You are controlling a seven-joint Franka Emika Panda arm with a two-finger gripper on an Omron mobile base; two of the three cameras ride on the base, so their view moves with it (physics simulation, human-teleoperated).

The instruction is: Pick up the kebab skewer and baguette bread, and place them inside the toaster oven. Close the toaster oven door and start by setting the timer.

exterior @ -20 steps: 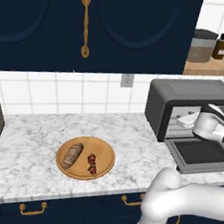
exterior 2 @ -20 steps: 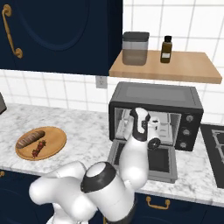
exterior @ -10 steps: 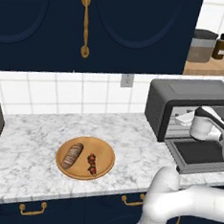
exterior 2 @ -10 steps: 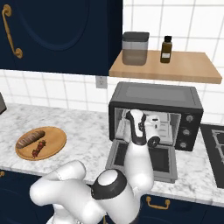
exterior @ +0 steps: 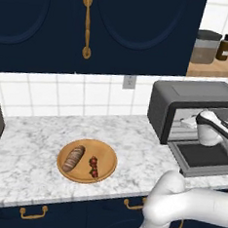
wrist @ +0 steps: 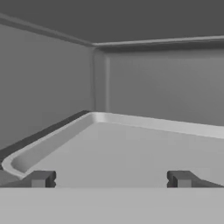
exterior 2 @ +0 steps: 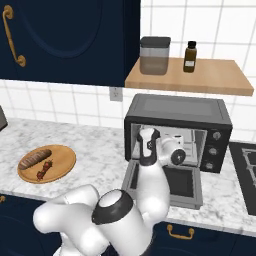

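Now, largest first.
Counter: one marble countertop [exterior: 45,134] ran left to right under the dark cupboards.
Toaster oven: one toaster oven [exterior 2: 177,110] stood at the right end of the counter against the tiled wall, its opening facing the near side.
Toaster oven door: the toaster oven door [exterior 2: 187,182] lay flat, folded down toward the near edge.
Tray: one metal tray [wrist: 127,144] sat inside the oven.
Plate: one round wooden plate [exterior: 107,164] rested left of the oven, well apart from it.
Baguette bread: one baguette bread [exterior: 73,158] lay on the plate's left half, long axis running near-left to far-right.
Kebab skewer: one kebab skewer [exterior: 93,166] lay just right of the loaf, pointing near to far.
Gripper: the gripper [wrist: 111,179] was inside the oven mouth, fingers spread wide, gripping nothing.
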